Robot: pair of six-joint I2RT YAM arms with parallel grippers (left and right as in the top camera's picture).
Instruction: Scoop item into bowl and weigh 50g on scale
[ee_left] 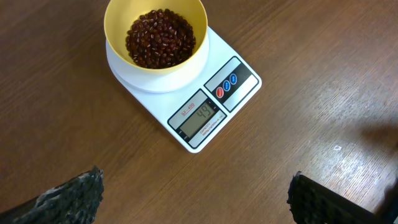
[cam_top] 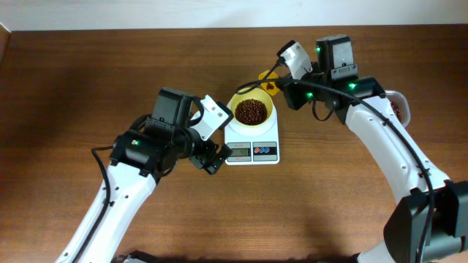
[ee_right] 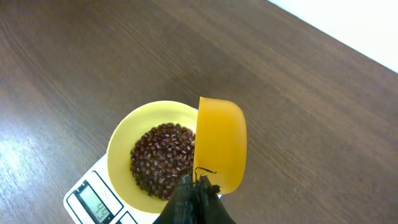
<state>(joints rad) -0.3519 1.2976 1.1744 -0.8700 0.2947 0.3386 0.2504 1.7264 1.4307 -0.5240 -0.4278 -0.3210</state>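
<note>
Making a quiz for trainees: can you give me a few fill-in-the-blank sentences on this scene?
1. The bowl on the scale holds dark ___.
2. The right tool is shut on a yellow ___, tilted over the bowl's rim.
3. The left tool hangs near the scale with its jaws ___.
4. The scale's buttons are red and ___.

Missing words: beans; scoop; open; blue.

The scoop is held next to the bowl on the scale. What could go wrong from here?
1. The scoop in the right gripper is tipped at the rim of the bowl; anything left inside it, hidden here, could push the beans past the target.
2. It may knock the bowl and disturb the scale reading.
3. The open left gripper near the scale might nudge it.
</note>
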